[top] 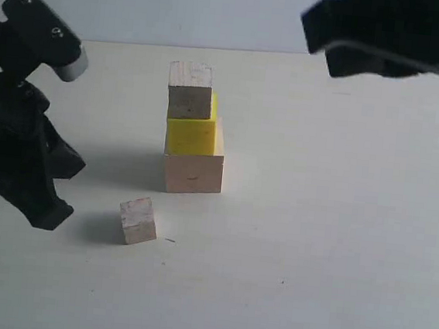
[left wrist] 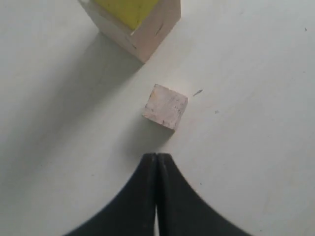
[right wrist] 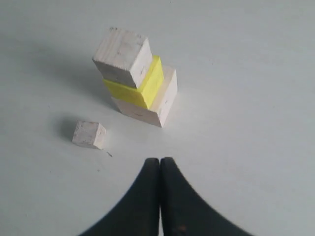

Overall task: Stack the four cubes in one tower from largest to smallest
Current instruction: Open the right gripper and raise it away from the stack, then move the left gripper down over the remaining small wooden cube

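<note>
Tower (top: 195, 135) of three, one loose cube (top: 138, 220)

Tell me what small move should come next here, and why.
Probably open the left end effector: it is shut and empty, the small cube lies loose on the table close by, and the three-cube stack lacks its top.

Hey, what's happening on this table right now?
A two-armed robot is building a tower of cubes. Three are stacked: the large pale wood cube at the bottom, the yellow cube on it, a greyish wood cube on top. The smallest cube lies on the table beside the tower, not yet placed. Both the left gripper and right gripper are shut and hold nothing.
</note>
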`<state>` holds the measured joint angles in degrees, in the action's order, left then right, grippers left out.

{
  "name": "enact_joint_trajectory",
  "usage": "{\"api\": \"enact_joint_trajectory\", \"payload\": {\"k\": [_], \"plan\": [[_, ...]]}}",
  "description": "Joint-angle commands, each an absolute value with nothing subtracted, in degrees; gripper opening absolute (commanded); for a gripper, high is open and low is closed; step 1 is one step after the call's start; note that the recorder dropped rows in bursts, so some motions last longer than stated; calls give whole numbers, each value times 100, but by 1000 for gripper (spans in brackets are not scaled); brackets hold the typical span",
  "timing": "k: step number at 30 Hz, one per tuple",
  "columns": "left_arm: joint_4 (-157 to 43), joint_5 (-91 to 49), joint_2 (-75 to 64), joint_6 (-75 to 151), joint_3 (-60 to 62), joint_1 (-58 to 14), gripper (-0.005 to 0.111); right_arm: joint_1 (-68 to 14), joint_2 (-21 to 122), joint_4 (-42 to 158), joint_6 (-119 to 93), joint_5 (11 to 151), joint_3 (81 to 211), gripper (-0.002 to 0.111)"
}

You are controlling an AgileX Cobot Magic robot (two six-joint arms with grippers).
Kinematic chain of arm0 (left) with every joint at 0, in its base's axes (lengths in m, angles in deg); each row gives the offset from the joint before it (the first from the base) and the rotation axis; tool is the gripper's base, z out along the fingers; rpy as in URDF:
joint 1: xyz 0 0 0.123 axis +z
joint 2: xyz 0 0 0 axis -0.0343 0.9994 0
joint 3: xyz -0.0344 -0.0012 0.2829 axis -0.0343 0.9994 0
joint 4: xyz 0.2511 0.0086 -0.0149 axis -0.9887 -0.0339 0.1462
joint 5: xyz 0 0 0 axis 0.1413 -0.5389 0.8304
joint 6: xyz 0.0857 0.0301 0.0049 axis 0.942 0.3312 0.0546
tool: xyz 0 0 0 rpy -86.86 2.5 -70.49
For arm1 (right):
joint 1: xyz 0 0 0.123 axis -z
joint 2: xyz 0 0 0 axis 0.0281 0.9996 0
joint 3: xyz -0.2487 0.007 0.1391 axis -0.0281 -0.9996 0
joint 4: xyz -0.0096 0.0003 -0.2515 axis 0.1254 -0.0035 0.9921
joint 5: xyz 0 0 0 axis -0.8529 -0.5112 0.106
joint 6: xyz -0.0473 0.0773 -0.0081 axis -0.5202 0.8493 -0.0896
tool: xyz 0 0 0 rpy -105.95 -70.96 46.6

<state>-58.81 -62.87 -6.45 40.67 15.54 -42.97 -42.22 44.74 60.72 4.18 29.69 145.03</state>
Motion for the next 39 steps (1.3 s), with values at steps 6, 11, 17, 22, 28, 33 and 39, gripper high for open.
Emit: {"api": "enact_joint_trajectory", "payload": {"k": [6,11,17,22,28,33,39], "plan": [[-5447,-6800,816,6426,1072,-4317,0,-4227,2384,6144,-8,2588,13295,0],[-5119,-6625,970,6372,1072,-4317,0,-4227,1760,6320,-74,2370,13084,0],[-4311,-6233,1069,6372,1072,-4317,0,-4227,1487,6330,-324,2179,12790,0],[-4266,-6366,1322,6372,1072,-4317,0,-4227,1349,6494,-478,1888,12617,0],[-4287,-6764,1494,6372,1072,-4317,0,-4227,1025,6932,-425,1900,12566,0],[-4287,-6767,1523,6372,1072,-4317,0,-4227,958,6994,-316,1975,12566,0],[-4252,-6809,1540,6372,1072,-4317,0,-4227,969,6972,-168,2040,12566,0]]}}
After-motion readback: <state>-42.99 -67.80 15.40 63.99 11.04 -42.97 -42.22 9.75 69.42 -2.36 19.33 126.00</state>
